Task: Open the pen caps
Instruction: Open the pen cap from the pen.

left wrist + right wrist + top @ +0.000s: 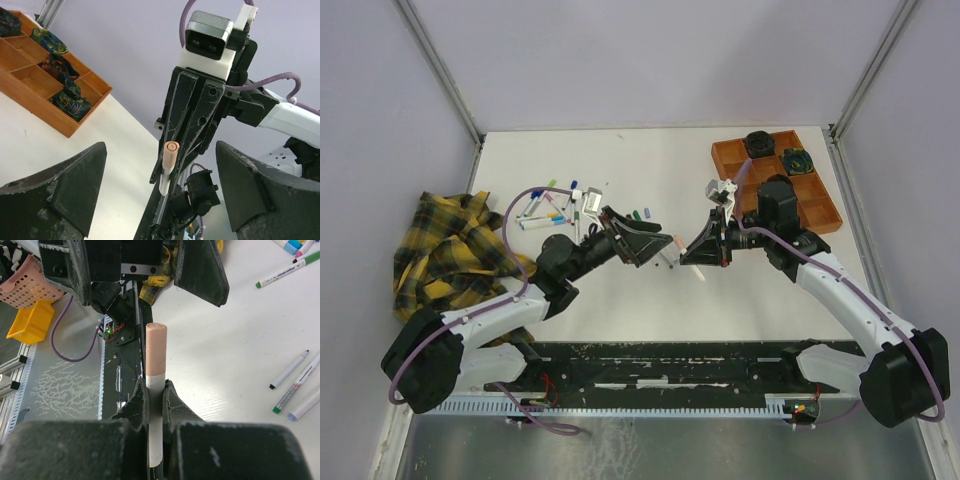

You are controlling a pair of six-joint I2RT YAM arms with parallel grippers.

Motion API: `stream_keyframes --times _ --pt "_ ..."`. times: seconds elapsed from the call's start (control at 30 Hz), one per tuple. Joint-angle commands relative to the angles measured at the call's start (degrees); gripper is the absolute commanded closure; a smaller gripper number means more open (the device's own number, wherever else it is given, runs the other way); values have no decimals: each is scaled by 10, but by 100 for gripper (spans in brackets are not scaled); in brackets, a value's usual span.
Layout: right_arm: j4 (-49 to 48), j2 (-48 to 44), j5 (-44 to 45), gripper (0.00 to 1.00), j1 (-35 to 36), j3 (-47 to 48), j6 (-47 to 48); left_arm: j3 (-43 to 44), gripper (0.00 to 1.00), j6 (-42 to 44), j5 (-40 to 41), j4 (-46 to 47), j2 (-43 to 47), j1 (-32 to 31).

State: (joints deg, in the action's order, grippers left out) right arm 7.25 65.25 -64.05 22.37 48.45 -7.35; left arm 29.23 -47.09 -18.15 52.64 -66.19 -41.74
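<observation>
white links (495,316), black joints (560,262), purple cables (287,76) and scuffed black pincer fingers (60,190).

White table (650,170) fills the centre, under even, diffuse light with soft shadows. Pale lilac-grey walls (650,60) stand behind and at both sides. Metal post (440,70) slants at upper left, second post (865,75) at upper right. Scuffed black plate (670,365) runs along the lower frame, grey metal sheet (650,450) below it. Right wrist view, upper left: pink basket (22,277), yellow bin (32,320).

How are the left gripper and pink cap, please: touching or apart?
Apart: the left wrist view shows the left gripper open, fingers clear either side of the pink cap.
</observation>
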Motion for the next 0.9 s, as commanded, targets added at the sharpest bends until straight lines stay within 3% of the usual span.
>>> stream_keyframes --times 0.0,0.37,0.67,0.87 --pt "-14 -1 -17 100 -2 28 10 36 6 19 3 -8 -3 2" --pt "-13 0 -22 100 -3 29 8 29 7 21 -2 55 -20 2" --pt "-13 -2 -30 100 -1 32 2 52 8 37 -17 42 -44 3" --pt "-20 2 -31 100 -2 31 -7 56 19 5 -42 72 -76 3"
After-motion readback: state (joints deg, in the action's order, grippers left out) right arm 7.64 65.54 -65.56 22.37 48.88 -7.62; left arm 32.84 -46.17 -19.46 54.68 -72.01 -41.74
